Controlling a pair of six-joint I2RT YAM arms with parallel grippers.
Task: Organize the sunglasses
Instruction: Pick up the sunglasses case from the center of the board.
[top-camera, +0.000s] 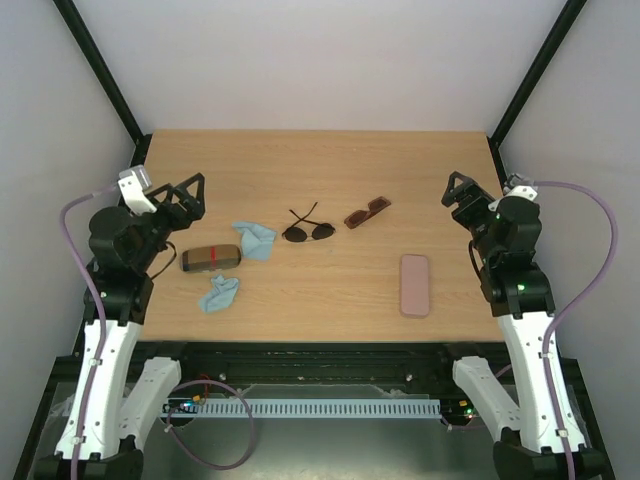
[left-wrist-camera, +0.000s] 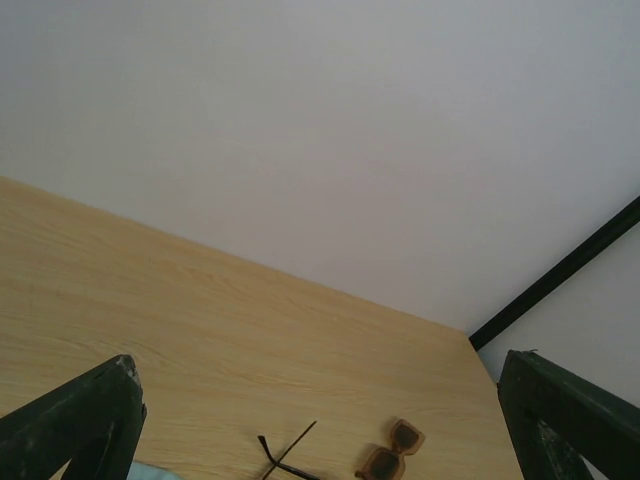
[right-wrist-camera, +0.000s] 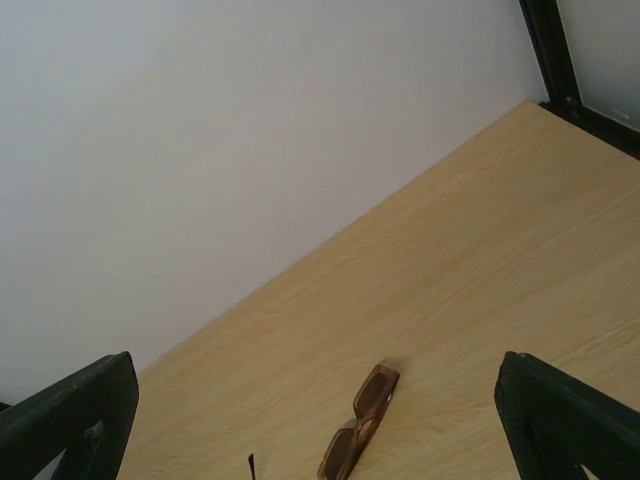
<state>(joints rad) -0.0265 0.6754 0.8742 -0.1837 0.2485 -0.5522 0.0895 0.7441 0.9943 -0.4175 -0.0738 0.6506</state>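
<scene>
My left hand and right hand hang spread wide and empty at the sides of the surface. Nearest lies the pink case, then the brown case. Farther out, mid-surface, the wire aviators lie near the brown plastic pair. I'd come down squarely over a bridge before pinching. My wrist views crop the aviators, and I can't tell how the cases open.

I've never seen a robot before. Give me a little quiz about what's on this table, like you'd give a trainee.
1. True or false: the wire-framed sunglasses and the brown-framed sunglasses lie apart, not touching.
2. How many blue cloths lie on the table?
3. The pink case lies nearest: A) the left arm, B) the right arm, C) the back wall.
Key: 1 true; 2 two; 3 B.
</scene>
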